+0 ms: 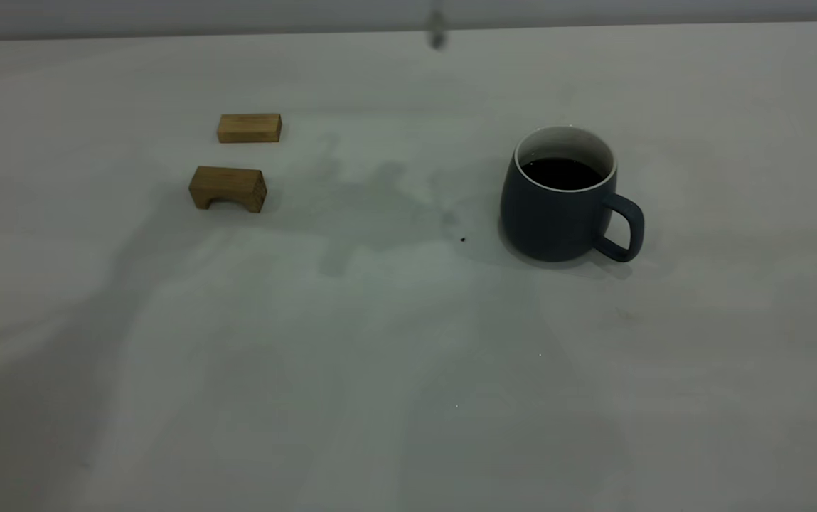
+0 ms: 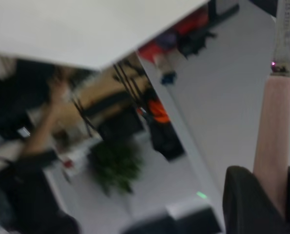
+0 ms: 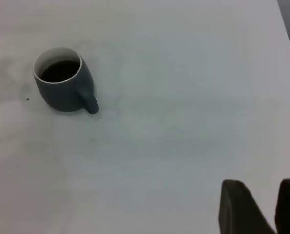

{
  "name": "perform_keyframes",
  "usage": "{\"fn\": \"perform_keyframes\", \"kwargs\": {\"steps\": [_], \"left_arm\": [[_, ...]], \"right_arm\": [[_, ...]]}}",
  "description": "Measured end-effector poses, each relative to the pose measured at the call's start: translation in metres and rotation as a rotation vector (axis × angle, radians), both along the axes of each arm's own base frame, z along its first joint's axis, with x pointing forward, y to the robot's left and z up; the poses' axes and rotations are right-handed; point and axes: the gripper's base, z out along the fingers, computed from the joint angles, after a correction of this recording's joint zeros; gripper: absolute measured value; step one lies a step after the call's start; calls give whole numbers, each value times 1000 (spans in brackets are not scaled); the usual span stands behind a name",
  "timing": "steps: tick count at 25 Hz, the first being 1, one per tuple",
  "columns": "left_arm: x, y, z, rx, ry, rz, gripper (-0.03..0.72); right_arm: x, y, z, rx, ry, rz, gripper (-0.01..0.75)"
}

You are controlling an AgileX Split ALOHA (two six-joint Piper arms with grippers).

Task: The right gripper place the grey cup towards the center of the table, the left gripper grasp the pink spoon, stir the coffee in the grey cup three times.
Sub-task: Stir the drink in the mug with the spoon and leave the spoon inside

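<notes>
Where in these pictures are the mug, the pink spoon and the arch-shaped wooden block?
grey cup [image 1: 557, 220]: exterior view, front of its dark outer wall.
pink spoon [image 2: 273, 131]: left wrist view, middle of its pink handle.
arched wooden block [image 1: 228, 186]: exterior view, its front face.

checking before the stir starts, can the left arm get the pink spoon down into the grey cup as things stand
Probably yes. The left gripper grips the pink spoon by its handle. The grey cup stands upright on the table, its mouth open over the coffee, with nothing above or close beside it.
</notes>
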Motion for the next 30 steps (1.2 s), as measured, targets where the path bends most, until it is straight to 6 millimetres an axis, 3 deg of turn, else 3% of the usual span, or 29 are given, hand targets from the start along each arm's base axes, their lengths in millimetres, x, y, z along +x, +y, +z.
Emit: {"fn": "perform_keyframes", "kwargs": {"steps": [5,8,15,24,30], "left_arm": [[-5,-27,-20,-57,212,70,175],[-7,-39,-23,-33,273,124,175],[-10,-62,-28,0,278,184,175],[-6,-87,-67,-38,334,179,175],[-5,-88,-83,-39,352,199,175]], "right_arm": [[0,0,0,0,0,0,236],[0,0,0,0,0,0,236],[0,0,0,0,0,0,236],[0,0,0,0,0,0,237],[0,0,0,0,0,0,237]]}}
